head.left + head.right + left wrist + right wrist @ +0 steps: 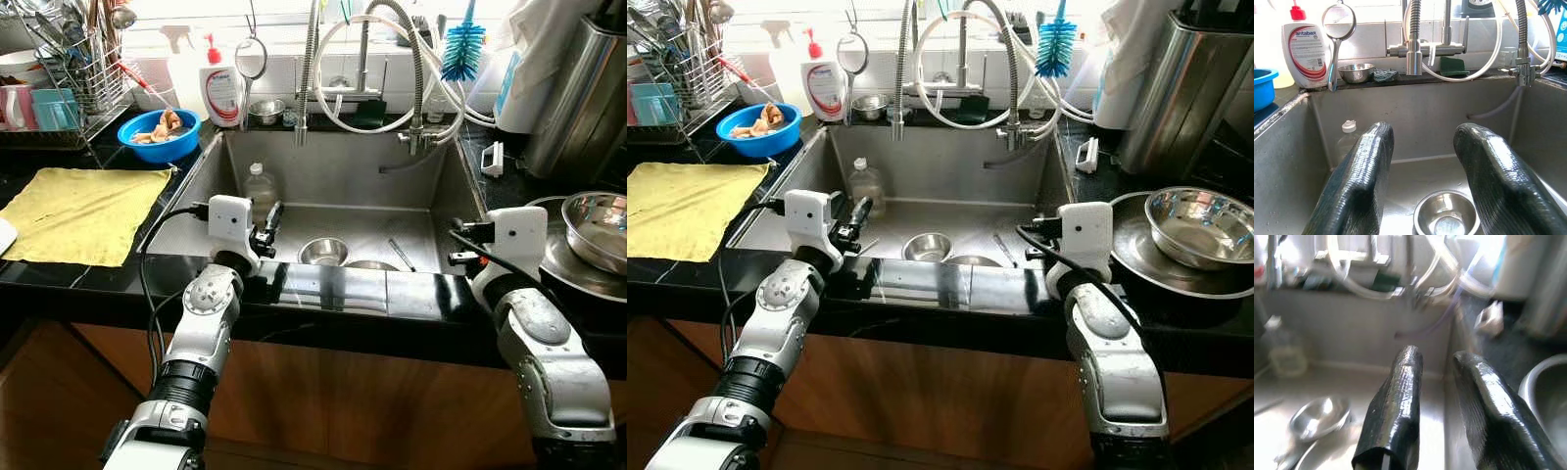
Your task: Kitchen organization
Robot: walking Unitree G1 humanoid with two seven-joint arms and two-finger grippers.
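Steel sink: a deep stainless steel sink basin (196, 186) is set into the black stone table (343, 299), with coiled spring faucets (309, 69) above its back wall.
Yellow cloth: a flat yellow dish cloth (83, 211) lies on the table left of the sink.
Large bowl: a shiny steel mixing bowl (1200, 225) sits in a round metal tray (1132, 259) on the table right of the sink.
Blue bowl: a blue plastic bowl (159, 135) holding scraps stands at the sink's back left corner, beside a white soap bottle with a red pump (221, 88).
Left gripper (267, 227): over the sink's front left edge, jaws spread apart and holding nothing.
Right gripper (1437, 404): over the sink's front right edge, jaws parted, empty.
Clear bottle: a clear plastic bottle with a white cap (260, 191) stands on the sink floor near the left wall.
Small bowl: a small steel bowl (323, 252) rests upright on the sink floor, near the front; a second (1355, 73) sits on the back ledge.
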